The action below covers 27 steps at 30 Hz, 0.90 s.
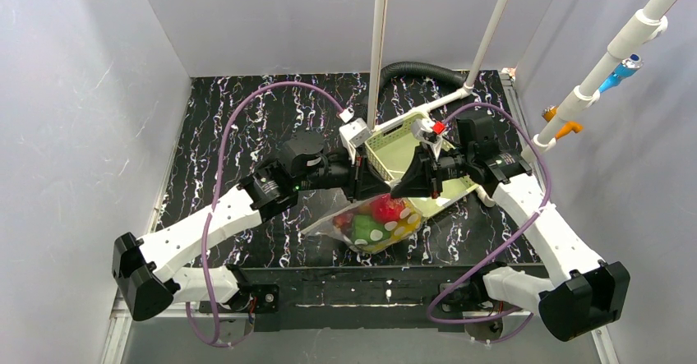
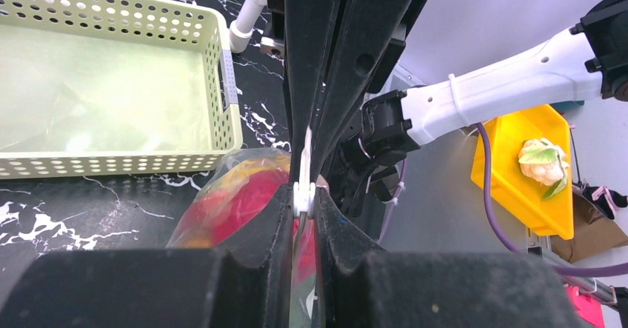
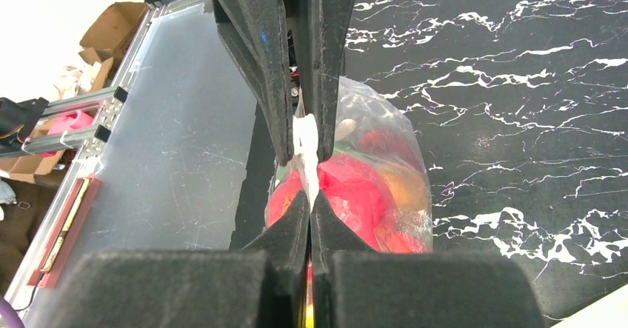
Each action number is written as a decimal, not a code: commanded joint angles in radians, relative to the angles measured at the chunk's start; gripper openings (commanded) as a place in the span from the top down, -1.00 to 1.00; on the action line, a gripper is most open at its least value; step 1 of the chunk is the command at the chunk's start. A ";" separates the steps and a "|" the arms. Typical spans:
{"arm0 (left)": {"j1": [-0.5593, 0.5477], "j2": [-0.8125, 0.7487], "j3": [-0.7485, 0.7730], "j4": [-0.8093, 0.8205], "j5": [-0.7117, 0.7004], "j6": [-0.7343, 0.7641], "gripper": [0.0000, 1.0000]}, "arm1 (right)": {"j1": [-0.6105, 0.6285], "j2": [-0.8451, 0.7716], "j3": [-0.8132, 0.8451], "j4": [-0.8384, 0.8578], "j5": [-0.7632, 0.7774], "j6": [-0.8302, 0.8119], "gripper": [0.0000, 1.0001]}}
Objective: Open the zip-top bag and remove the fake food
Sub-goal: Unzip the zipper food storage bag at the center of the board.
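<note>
The zip-top bag (image 1: 374, 226) is clear and hangs between my two grippers above the table's near middle. Fake food fills it: a red fruit (image 1: 383, 208), green pieces (image 1: 364, 231) and something yellow (image 1: 404, 226). My left gripper (image 1: 367, 190) is shut on the bag's white zip slider (image 2: 302, 195). My right gripper (image 1: 404, 190) faces it and is shut on the bag's top edge (image 3: 309, 183) beside the slider (image 3: 305, 135). The red fruit shows through the plastic in the left wrist view (image 2: 237, 202) and in the right wrist view (image 3: 355, 195).
A pale green slotted basket (image 1: 393, 146) stands just behind the grippers, lined with clear plastic (image 2: 111, 84). White poles (image 1: 380, 43) and a black hose (image 1: 419, 70) stand at the back. A yellow bin (image 2: 518, 172) sits off the table.
</note>
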 commanded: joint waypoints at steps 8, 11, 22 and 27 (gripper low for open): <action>0.045 -0.078 -0.026 -0.064 0.040 0.052 1.00 | -0.026 -0.026 0.012 0.018 -0.042 0.007 0.97; 0.047 -0.086 -0.034 -0.064 0.045 0.057 1.00 | -0.027 -0.026 0.009 0.020 -0.039 0.005 0.97; 0.063 -0.142 -0.090 -0.052 0.035 0.068 1.00 | -0.027 -0.033 0.008 -0.006 -0.039 -0.032 0.97; 0.069 -0.154 -0.104 -0.059 0.025 0.077 1.00 | -0.027 -0.035 0.009 -0.018 -0.038 -0.047 0.97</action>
